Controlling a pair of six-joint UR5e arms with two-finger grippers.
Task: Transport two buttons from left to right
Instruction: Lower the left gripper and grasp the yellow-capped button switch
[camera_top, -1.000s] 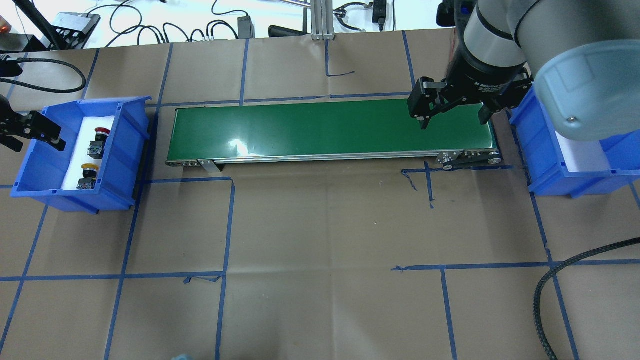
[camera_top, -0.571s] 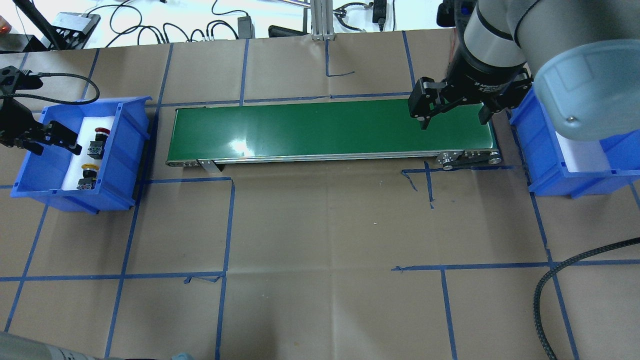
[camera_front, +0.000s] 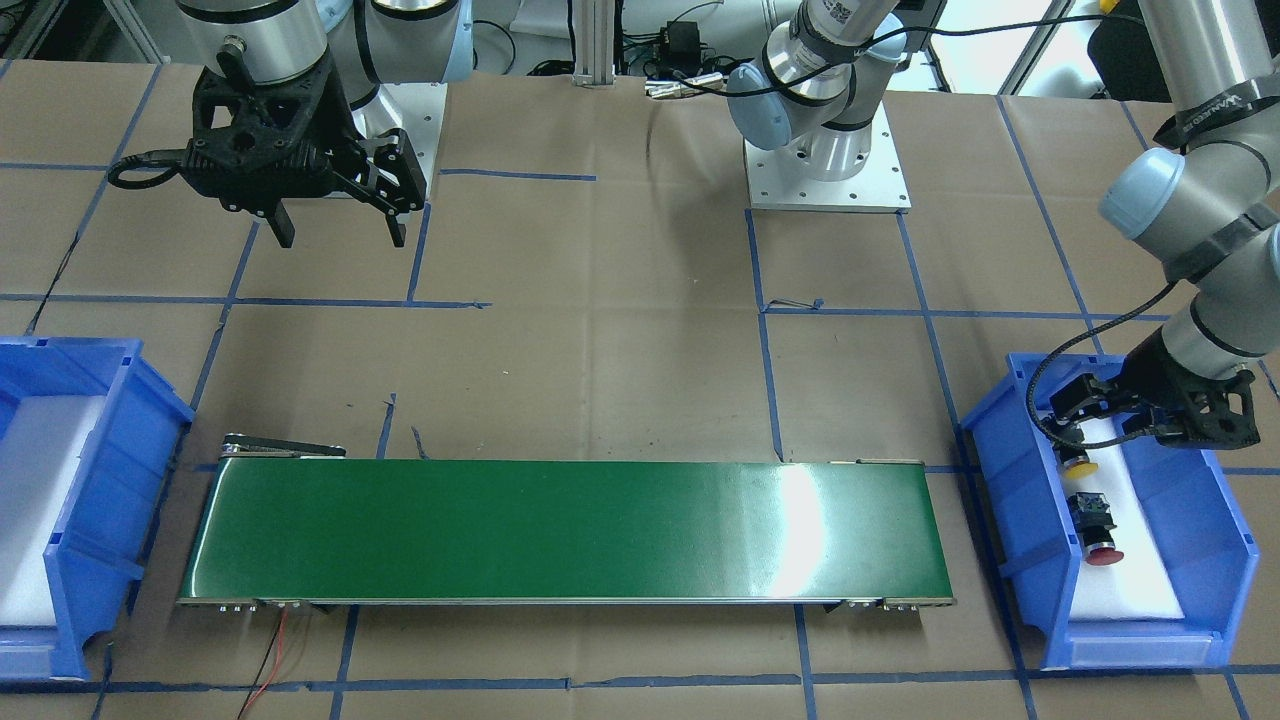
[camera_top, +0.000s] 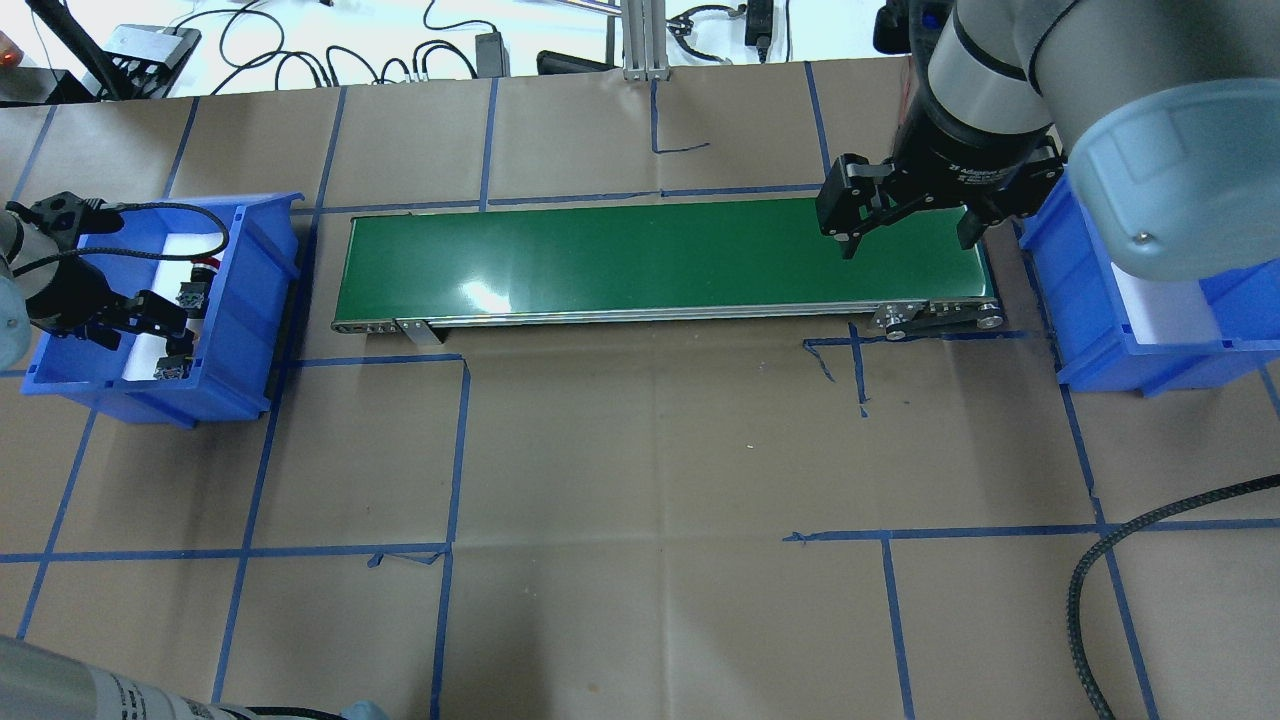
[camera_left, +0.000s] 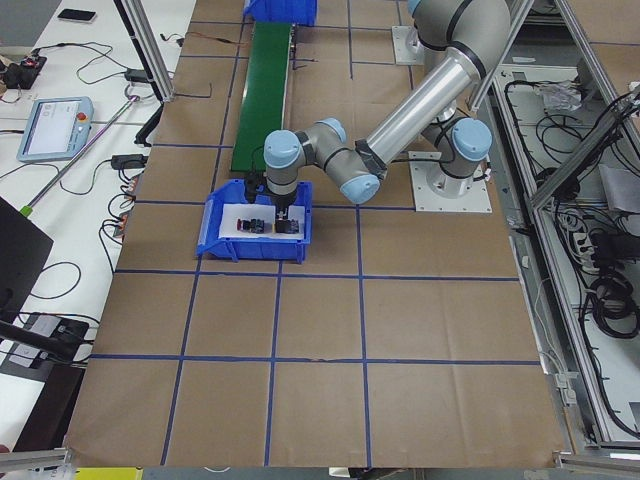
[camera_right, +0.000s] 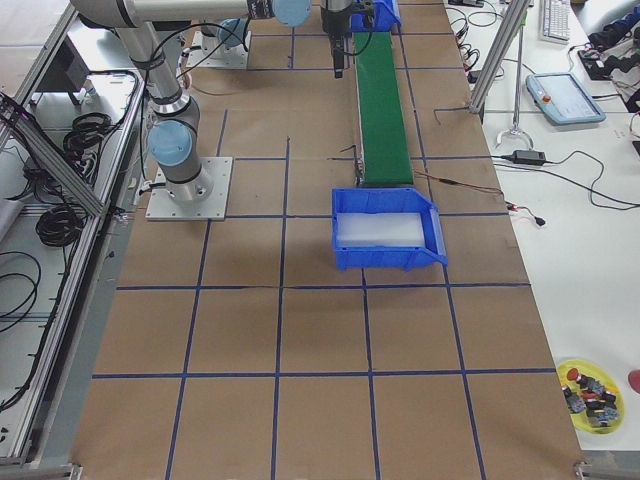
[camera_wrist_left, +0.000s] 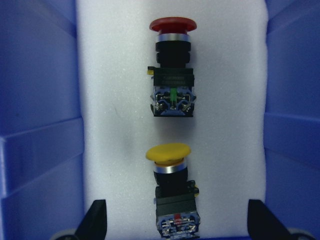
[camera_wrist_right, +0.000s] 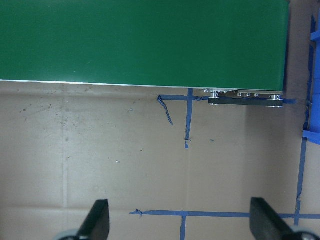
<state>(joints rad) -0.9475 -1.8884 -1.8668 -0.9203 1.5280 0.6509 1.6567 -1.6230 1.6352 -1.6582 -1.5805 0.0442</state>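
Two buttons lie on white foam in the left blue bin. In the left wrist view the yellow button is the nearer and the red button the farther. Both also show in the front view, the yellow button and the red button. My left gripper is open above the yellow button, not touching it. My left gripper hides most of the yellow button in the overhead view. My right gripper is open and empty high above the table beside the conveyor's right end.
A green conveyor belt runs between the left bin and the right blue bin, which holds only white foam. The left bin's walls stand close on both sides of the left gripper. A black cable lies at the front right.
My left arm has moved rightward over the bin's wall and come down over the buttons, now still above the yellow one. The right arm has not moved.
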